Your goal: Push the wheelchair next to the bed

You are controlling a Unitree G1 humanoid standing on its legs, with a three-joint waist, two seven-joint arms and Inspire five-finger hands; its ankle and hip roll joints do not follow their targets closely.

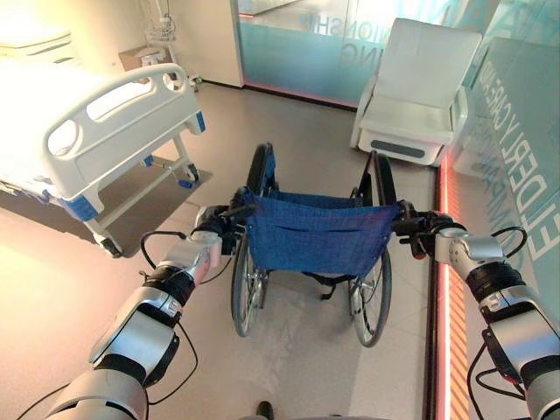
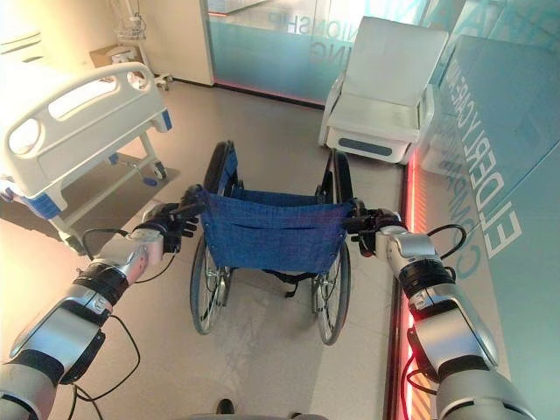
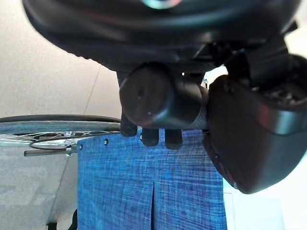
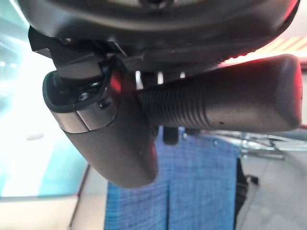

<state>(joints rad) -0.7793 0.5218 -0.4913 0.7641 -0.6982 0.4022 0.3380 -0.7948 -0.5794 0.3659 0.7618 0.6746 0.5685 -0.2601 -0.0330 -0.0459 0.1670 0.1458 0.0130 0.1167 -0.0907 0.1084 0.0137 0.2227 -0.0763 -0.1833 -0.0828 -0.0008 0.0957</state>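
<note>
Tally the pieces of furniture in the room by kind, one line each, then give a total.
Wheelchair: 1
Bed: 1
White recliner chair: 1
Total: 3

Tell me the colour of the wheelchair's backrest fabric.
Blue, a woven cloth backrest; it shows best in the left eye view.

Inspector A: Head stereo pair?

Inspector B: Both eyes look down and forward from behind the wheelchair [image 1: 315, 236]. They share the bed [image 1: 96, 131] at left and the white armchair [image 2: 381, 96] beyond, slightly offset sideways.

Inspector A: Wrist cameras?

Inspector B: Each sits very close behind its own hand, left hand [image 3: 249, 120] and right hand [image 4: 120, 143], facing the blue backrest [image 3: 148, 187] the head views also show.
</note>
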